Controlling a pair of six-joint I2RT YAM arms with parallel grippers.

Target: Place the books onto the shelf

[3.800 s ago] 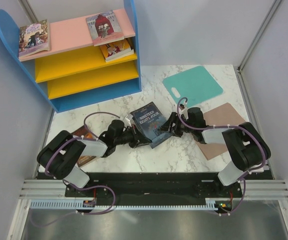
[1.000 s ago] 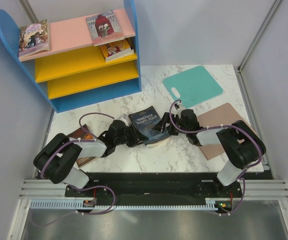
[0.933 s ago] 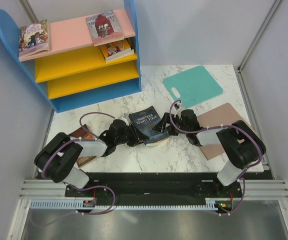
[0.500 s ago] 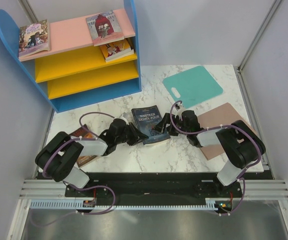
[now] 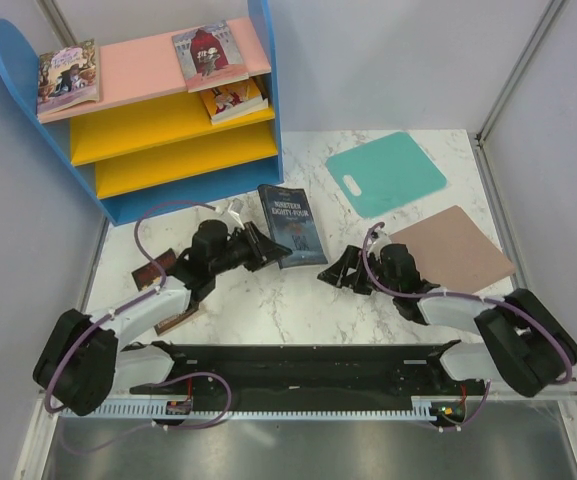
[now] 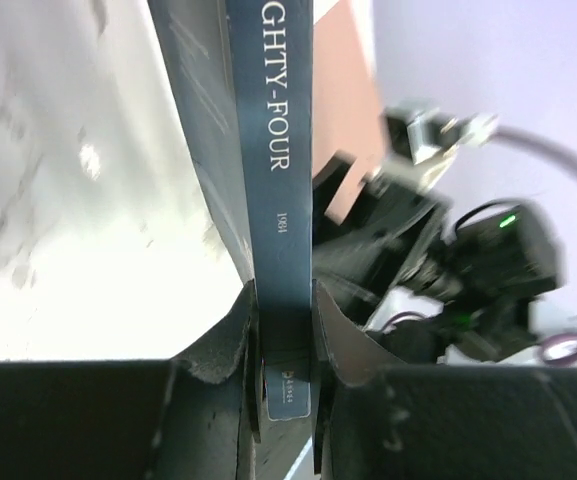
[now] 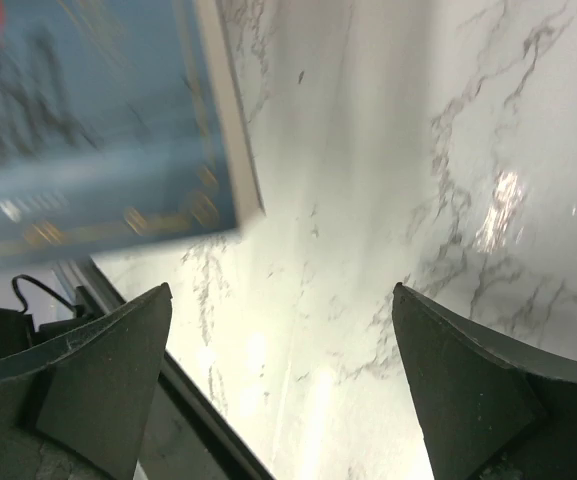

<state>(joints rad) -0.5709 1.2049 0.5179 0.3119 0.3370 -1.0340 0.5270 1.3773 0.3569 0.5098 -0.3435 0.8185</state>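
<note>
White marble tabletop (image 5: 268,300) sat inside pale walls, w/ a tiered shelf (image 5: 188,195) (blue sides, pink top board, yellow lower boards) at the far-left corner. Three paperbacks already lay on it: a purple-toned one (image 5: 68,75) & a dark red one (image 5: 208,50) on the pink board, plus a yellow-covered one (image 5: 233,100) on the upper yellow board.

The left gripper (image 5: 258,245) was clenched on a thin navy paperback titled Nineteen Eighty-Four (image 5: 291,225). In the wrist view its fingers (image 6: 233,330) pinched the bottom end of the spine from both sides. That grip left most of the book free ahead of the fingers, prob. so it could go onto a board leading edge first. The navy paperback was tilted, cover facing up, just in front of the shelf base. Whether it was fully off the marble, can't tell.

The right gripper (image 5: 336,272) sat low over the table near the book's right side, jaws spread wide & holding nothing. It was prob. kept apart so the left arm could carry alone.

A dark brown-orange paperback (image 5: 160,270) lay flat under the left arm, partly hidden & not yet shelved. A teal mat w/ handle hole (image 5: 388,170) & a pinkish-brown flat mat (image 5: 453,248) lay to the right, no part of the job.
</note>
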